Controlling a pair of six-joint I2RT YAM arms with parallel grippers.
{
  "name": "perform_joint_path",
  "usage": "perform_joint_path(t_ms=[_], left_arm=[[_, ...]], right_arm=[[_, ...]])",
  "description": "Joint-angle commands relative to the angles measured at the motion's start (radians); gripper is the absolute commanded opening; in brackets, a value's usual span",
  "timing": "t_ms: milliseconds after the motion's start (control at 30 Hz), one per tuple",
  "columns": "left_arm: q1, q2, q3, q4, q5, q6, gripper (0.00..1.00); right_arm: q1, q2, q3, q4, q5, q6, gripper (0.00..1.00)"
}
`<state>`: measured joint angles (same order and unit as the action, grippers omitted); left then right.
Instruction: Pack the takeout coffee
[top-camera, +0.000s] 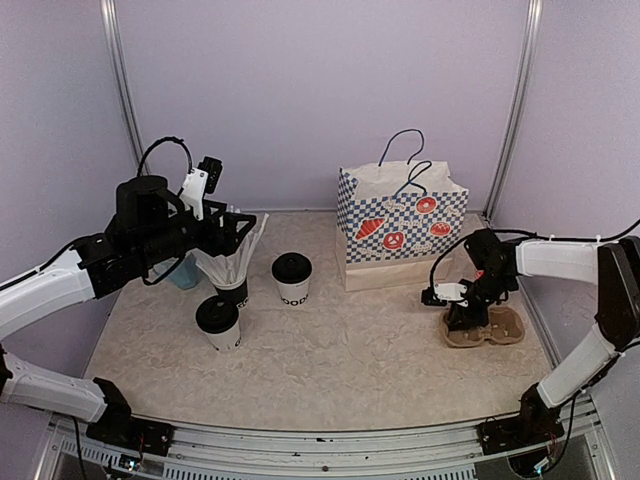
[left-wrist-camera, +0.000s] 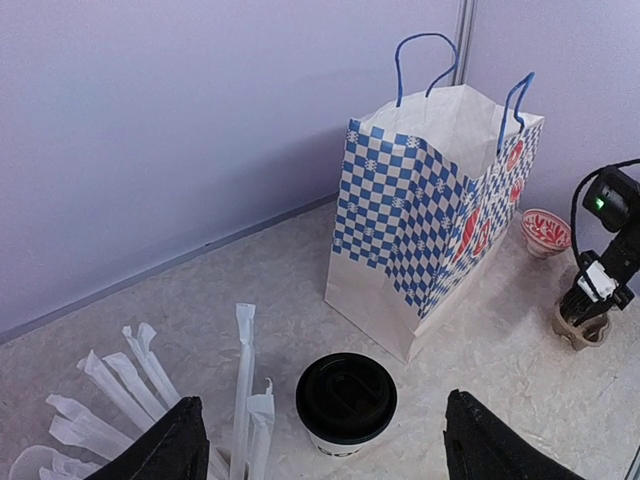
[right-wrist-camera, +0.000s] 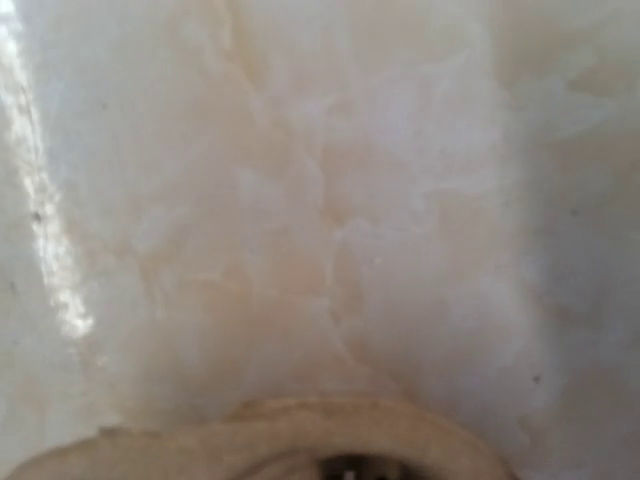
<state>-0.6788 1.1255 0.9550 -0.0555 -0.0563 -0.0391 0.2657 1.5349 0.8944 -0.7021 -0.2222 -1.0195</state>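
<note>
my left claw (top-camera: 238, 228) spread wide, hovering over the straws (top-camera: 226, 263) | my right claw (top-camera: 466, 316) down at the cup carrier (top-camera: 505, 328), I cannot tell if apart or together | far coffee cup (top-camera: 291, 278) and near coffee cup (top-camera: 218, 322) upright on the table (top-camera: 350, 350), left of the bag (top-camera: 400, 225)

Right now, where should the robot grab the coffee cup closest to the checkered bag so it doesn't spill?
Probably the white paper wall just under the black lid of that coffee cup, squeezed from two opposite sides. It stands upright and round, and a lid alone might pop off. The open left gripper could come down from the side where the straws are.
</note>
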Motion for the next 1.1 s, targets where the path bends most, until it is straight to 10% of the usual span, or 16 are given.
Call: perform_joint_path(t_ms=[0, 567, 1067], left_arm=[[-0.007, 0.012, 0.034, -0.016, 0.019, 0.012, 0.80], [-0.018, 0.046, 0.047, -0.035, 0.079, 0.019, 0.80], [-0.027, 0.061, 0.050, -0.041, 0.086, 0.025, 0.79]], right_arm=[[0.000, -0.062, 0.011, -0.058, -0.051, 0.032, 0.27], [-0.189, -0.179, 0.005, -0.269, 0.058, -0.211, 0.54], [-0.211, -0.098, 0.030, -0.222, 0.079, -0.255, 0.47]])
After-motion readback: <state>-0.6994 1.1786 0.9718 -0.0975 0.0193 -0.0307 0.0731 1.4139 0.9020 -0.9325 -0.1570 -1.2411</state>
